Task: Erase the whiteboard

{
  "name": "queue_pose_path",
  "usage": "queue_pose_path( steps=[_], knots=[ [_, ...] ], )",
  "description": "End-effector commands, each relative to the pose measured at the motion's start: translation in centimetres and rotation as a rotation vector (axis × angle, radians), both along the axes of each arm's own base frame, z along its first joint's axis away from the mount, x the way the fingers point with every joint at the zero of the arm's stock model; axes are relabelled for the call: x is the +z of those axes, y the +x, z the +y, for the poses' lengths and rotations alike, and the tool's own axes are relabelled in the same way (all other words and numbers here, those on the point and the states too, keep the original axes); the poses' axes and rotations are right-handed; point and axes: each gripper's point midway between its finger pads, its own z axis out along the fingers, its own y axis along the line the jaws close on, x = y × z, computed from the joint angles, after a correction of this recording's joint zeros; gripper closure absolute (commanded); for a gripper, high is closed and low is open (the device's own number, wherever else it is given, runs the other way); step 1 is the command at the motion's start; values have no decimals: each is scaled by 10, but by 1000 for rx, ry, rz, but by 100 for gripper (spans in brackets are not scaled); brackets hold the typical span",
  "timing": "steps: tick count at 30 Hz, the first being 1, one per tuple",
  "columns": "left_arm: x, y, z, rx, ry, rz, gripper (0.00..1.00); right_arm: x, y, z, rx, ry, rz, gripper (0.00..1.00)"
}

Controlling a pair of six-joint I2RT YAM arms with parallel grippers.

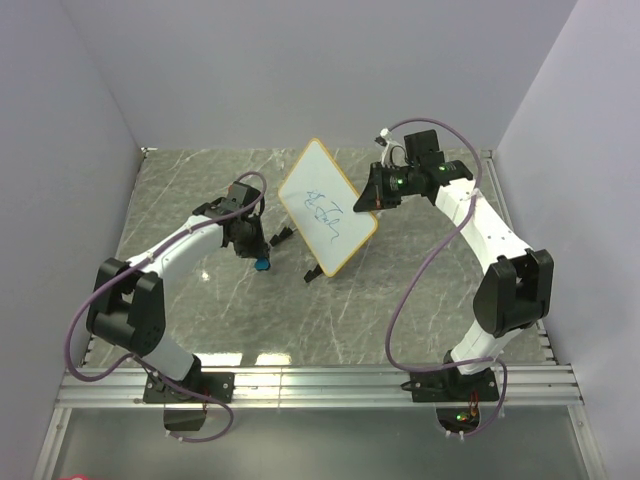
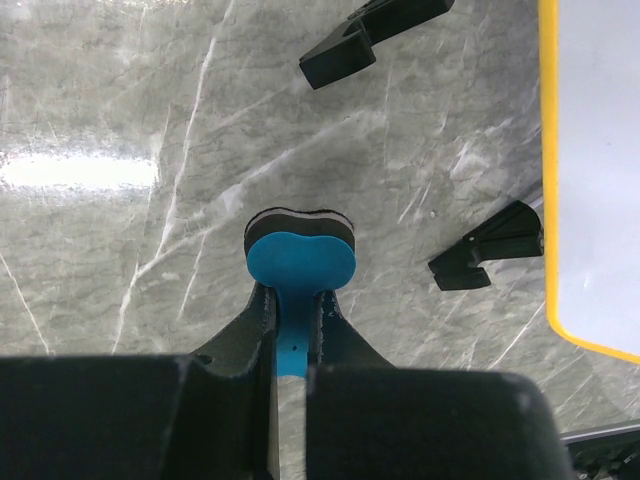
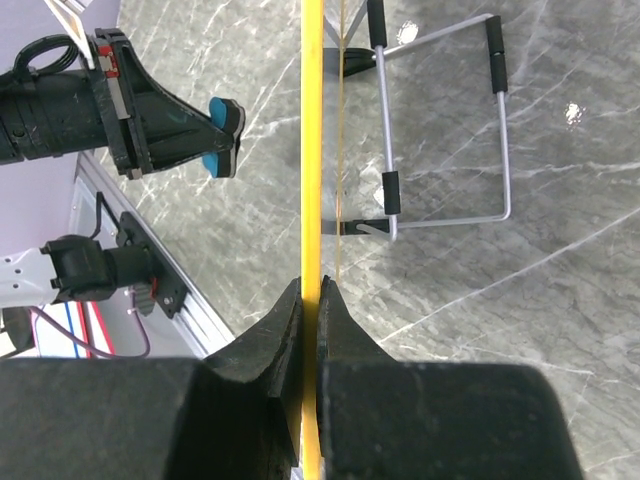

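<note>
The whiteboard [image 1: 325,205], white with a tan-yellow frame and blue scribbles, stands tilted in the table's middle on black feet [image 1: 312,275]. My right gripper [image 1: 372,203] is shut on its right edge; the right wrist view shows the yellow frame [image 3: 312,150] edge-on between the jaws. My left gripper [image 1: 258,258] is shut on the small blue eraser [image 2: 299,262], held just above the table left of the board. The board's edge [image 2: 590,170] shows at the right of the left wrist view, apart from the eraser.
The board's wire stand [image 3: 450,130] rests on the grey marble table [image 1: 200,300] behind it. Two black feet [image 2: 485,250] lie near the eraser. An aluminium rail [image 1: 320,385] runs along the near edge. Walls enclose the left, back and right.
</note>
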Motion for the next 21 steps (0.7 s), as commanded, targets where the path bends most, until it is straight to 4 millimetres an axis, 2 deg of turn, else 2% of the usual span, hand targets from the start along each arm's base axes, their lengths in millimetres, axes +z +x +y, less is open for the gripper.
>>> queue_pose_path(
  steps=[1,7,15,21],
  knots=[
    [14,13,-8,-31,-16,-50,100,26,-2,13,67,73,-84,100],
    [13,15,-9,-34,-16,-46,100,18,-7,20,93,91,-75,100],
    [11,17,-10,-23,-21,-44,100,-9,-12,30,121,66,-50,100],
    [11,18,-11,-13,-22,-42,99,-19,-1,36,118,-9,-57,100]
  ],
)
